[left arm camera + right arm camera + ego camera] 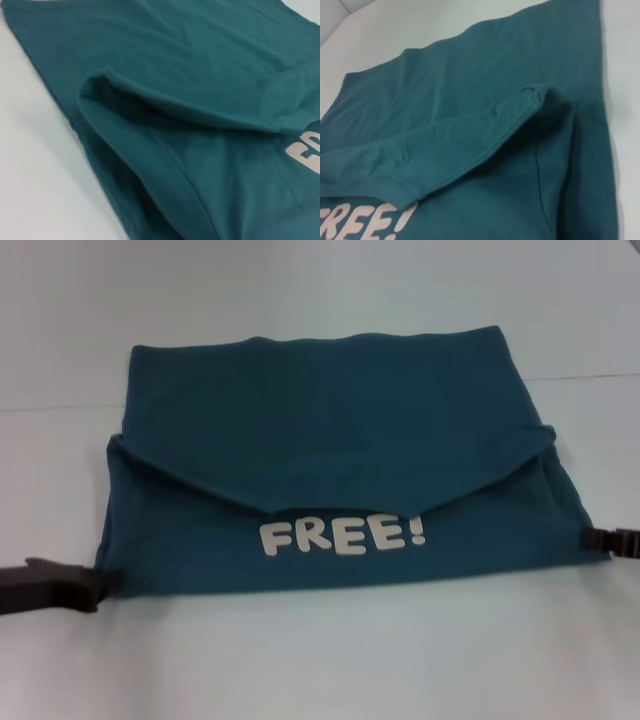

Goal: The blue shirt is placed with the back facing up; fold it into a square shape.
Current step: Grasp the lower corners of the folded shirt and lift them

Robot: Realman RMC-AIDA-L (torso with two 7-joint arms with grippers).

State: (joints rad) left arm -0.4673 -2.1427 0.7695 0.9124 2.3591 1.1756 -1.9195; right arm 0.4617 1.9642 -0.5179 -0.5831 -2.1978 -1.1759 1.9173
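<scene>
The blue shirt [330, 430] lies folded on the white table [320, 660]. Its upper part is turned down over the lower part, and the neck edge dips in a V just above the cream "FREE!" lettering [342, 536]. At the shirt's near left corner my left gripper [95, 585] touches the hem. At the near right corner my right gripper [600, 540] meets the cloth. The left wrist view shows the blue shirt [200, 75] close up, with a folded sleeve edge. The right wrist view shows the blue shirt [495, 100] and the lettering [362, 225].
White tabletop surrounds the shirt on all sides, with a faint seam [60, 408] running across the table behind it. No other objects are in view.
</scene>
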